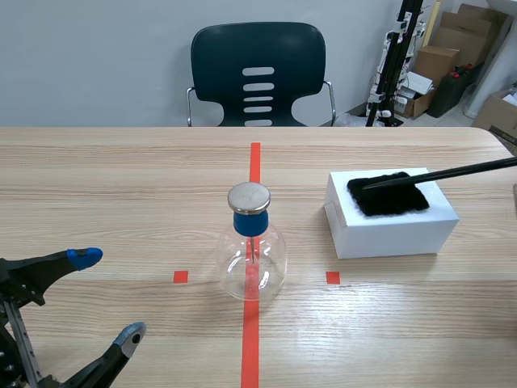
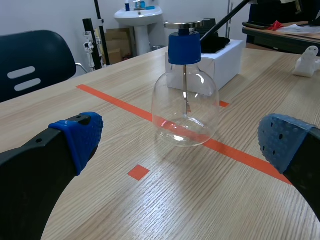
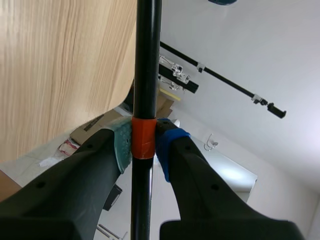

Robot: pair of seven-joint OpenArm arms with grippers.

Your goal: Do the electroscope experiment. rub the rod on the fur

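on the fur [image 1: 389,195], tip of the rod [image 1: 452,171]

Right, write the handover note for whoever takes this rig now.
Left claw: open, empty, low at near left.
Right claw: shut on the black rod at its orange band.
Rod tip lies on the black fur atop the white box; electroscope stands on the centre tape line.
Done: rod gripped, tip at fur.
Left: the rubbing, then likely rod to the electroscope's metal cap.
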